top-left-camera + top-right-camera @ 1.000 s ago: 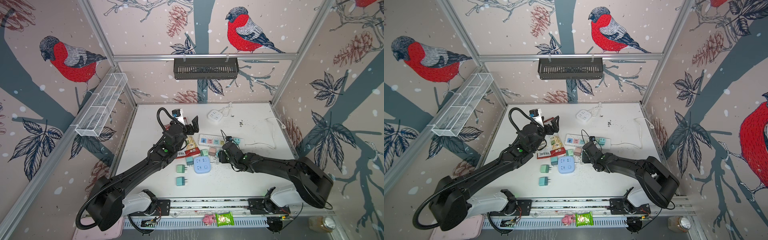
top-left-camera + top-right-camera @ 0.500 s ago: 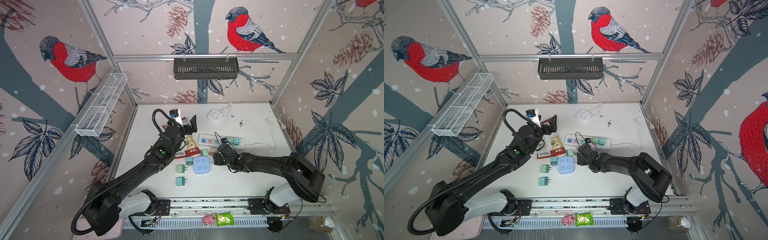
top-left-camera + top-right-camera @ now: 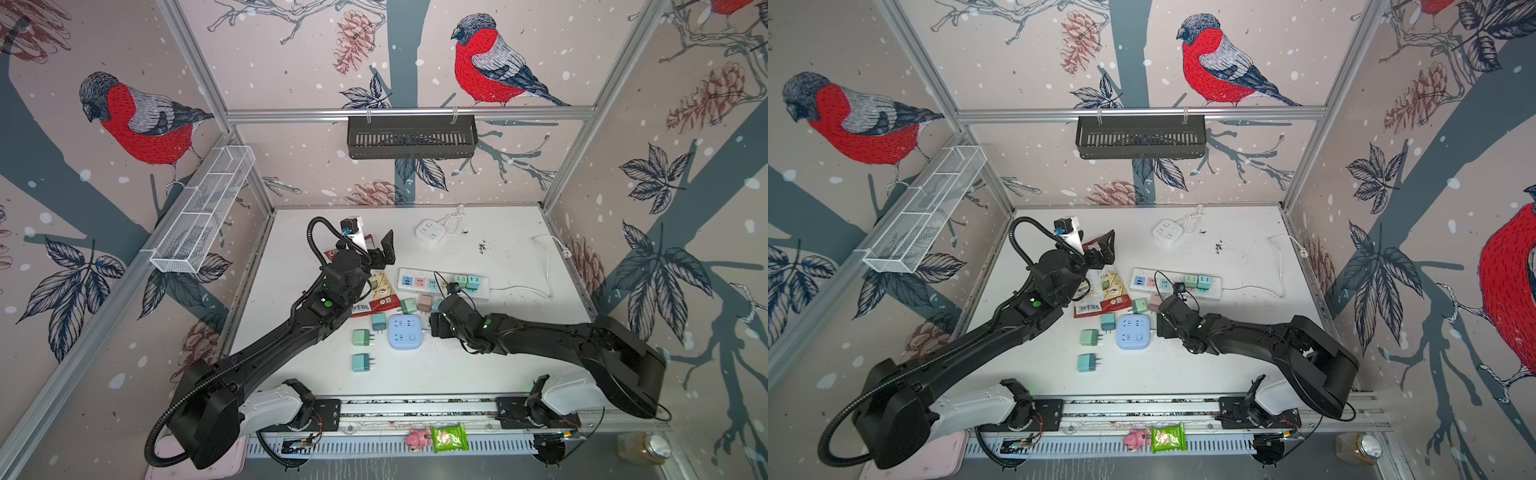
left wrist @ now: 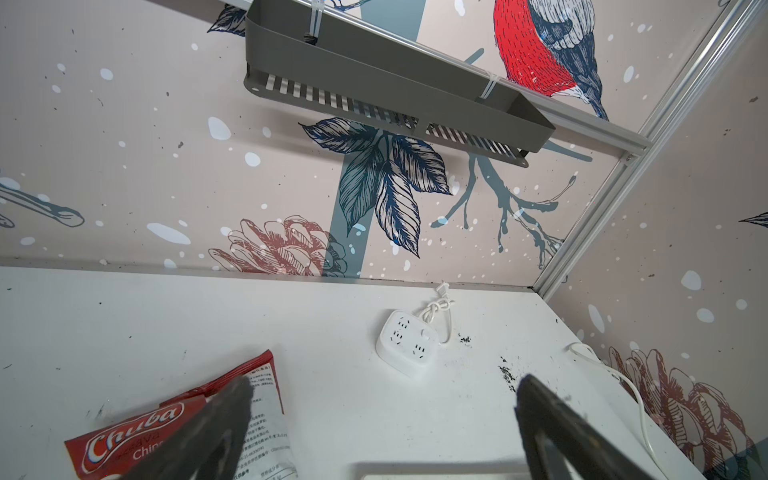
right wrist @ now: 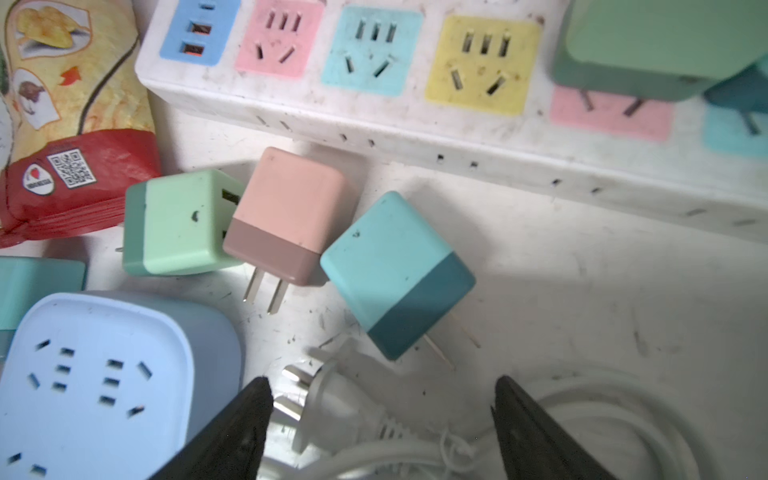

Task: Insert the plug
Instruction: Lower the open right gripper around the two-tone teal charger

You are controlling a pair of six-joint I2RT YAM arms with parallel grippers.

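Plug (image 5: 332, 403), right wrist view only, between tips of released right gripper (image 5: 382, 382); left gripper (image 4: 384, 382) released.

Teal plug (image 5: 386, 266) on side, prongs bare; just beside pwr strip (image 5: 415, 137)

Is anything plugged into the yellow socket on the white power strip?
No, the yellow square socket on the long white plastic power strip shows every slot bare.

The red packet (image 4: 178, 424) bore "Chuba" in white script, with "Chin" beneath it, the rest hidden. The fine print on its white panel was too small to read. The chip bag (image 5: 79, 124) carried a QR code and a round badge, its lettering illegible.
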